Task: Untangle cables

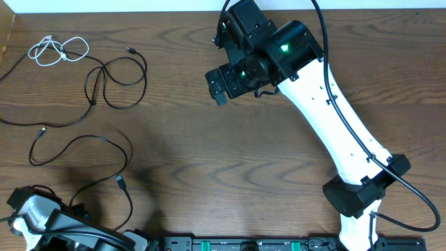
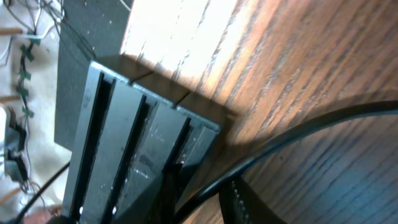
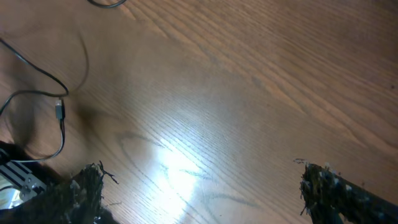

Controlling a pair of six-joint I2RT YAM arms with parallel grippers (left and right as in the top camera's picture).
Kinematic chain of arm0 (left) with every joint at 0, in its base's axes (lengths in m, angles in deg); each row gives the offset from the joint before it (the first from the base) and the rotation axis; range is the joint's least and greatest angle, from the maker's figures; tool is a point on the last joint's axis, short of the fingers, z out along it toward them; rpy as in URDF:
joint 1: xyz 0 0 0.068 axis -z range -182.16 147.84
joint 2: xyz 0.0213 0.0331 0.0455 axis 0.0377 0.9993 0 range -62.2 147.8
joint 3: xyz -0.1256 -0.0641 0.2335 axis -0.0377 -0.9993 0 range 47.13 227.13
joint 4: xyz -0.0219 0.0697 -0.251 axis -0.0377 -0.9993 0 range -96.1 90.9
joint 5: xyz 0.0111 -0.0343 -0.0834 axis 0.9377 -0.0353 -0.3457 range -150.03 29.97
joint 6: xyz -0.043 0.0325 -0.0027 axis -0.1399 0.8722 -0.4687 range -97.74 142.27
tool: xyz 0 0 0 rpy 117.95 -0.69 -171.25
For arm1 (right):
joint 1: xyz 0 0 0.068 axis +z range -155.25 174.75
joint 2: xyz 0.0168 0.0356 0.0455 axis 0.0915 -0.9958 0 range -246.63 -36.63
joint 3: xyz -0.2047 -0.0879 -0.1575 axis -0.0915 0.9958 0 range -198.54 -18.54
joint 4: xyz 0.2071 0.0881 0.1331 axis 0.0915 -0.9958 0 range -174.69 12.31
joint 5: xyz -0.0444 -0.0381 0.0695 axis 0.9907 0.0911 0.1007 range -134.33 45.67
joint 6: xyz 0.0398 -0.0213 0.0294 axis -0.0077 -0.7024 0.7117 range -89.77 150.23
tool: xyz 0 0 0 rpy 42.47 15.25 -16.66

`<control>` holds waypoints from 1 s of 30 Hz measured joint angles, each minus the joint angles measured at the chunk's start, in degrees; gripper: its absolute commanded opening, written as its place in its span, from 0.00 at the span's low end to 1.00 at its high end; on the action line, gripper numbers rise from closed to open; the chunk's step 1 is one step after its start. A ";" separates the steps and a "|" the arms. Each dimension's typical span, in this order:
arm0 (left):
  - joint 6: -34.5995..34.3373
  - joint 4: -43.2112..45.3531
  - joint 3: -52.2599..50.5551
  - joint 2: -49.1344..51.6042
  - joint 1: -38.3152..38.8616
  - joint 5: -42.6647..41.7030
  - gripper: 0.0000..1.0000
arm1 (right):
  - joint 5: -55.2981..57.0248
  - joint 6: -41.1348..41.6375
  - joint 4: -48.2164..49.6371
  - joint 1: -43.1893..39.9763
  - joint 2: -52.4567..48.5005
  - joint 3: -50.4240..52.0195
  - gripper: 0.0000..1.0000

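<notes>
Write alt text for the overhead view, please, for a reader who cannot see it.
Three cables lie on the left of a wooden table: a short white cable coiled at the far corner, a looped black cable beside it, a second black cable nearer the front. The right gripper hovers over bare wood mid-table; the left arm sits near-left.

On my right wrist feed, the claw (image 3: 205, 190) stands wide open. Its two frayed, dark fingertips (image 3: 333, 190) sit low in frame over the wooden counter (image 3: 261, 74). A black cable (image 3: 43, 74) lies on the wood, and its small plug (image 3: 59, 110) is my marker. The left fingertip is below the plug, with a bright glare patch (image 3: 177, 168) lower right of it. A second black cable (image 3: 106, 4) clips the top edge above the plug.
</notes>
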 measured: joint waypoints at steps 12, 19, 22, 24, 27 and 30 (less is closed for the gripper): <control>11.28 6.14 0.00 -1.05 -2.73 -0.24 0.07 | -0.02 0.00 0.09 0.00 0.00 0.00 0.99; 13.11 32.74 2.54 0.50 0.63 -32.81 0.07 | 0.02 -0.02 0.83 -0.07 -0.02 0.07 0.99; 12.59 40.15 2.71 0.52 0.76 -45.31 0.08 | 0.13 -0.04 1.03 -0.15 -0.04 0.09 0.99; 11.43 41.99 2.71 0.50 0.70 -49.79 0.12 | 0.11 -0.04 1.16 -0.15 -0.04 0.09 0.99; 9.90 42.18 2.71 0.50 0.70 -53.24 0.15 | 0.11 -0.04 1.16 -0.15 -0.04 0.09 0.99; 9.42 40.79 2.71 0.50 0.70 -53.72 0.17 | 0.09 -0.04 1.16 -0.15 -0.04 0.09 0.99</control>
